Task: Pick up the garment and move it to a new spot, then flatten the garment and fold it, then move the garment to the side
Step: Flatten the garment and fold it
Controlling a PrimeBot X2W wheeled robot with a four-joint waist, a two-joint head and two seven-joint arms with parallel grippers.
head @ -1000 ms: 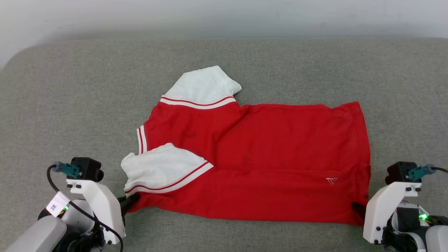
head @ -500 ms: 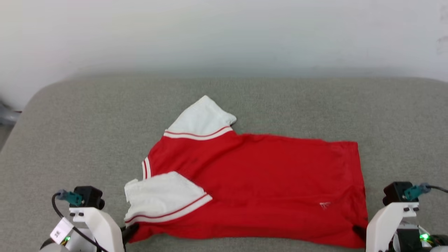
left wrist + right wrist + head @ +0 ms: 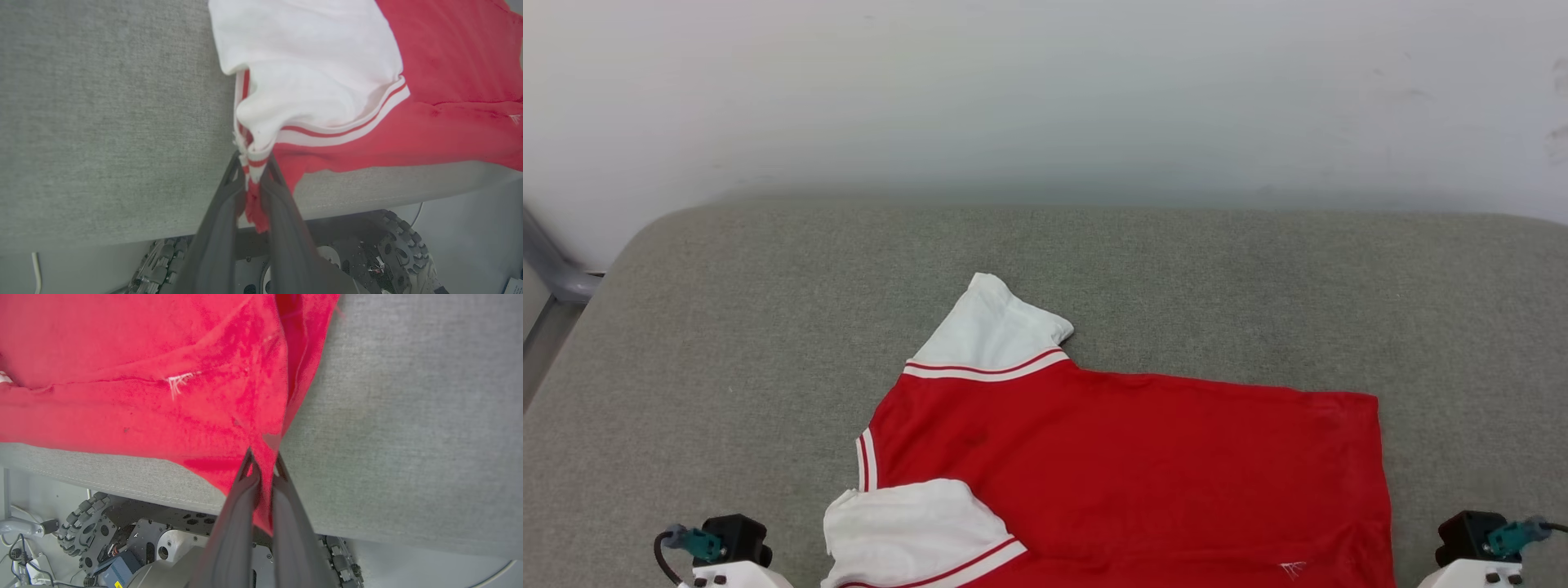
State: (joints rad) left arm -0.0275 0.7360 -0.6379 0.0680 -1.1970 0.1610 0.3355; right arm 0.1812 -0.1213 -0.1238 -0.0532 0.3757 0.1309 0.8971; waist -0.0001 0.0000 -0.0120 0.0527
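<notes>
From the head view I have open grey cushion (image 3: 727, 343) from 8 round to 11 o'clock. There is also a wide bare band at 12 between the garment (image 3: 1143, 457) and the wall (image 3: 1045, 98), which closes off everything beyond. At 3 o'clock a narrower free strip runs beside the red hem. The garment covers the middle down to 6, its white sleeve (image 3: 996, 327) poking toward 12. A grey tube (image 3: 556, 278) stands off the cushion's corner at 9. Below the near edge, at 6, the wheeled base (image 3: 400, 249) crowds the space

Red garment (image 3: 1127, 465), white sleeves, striped trim.
</notes>
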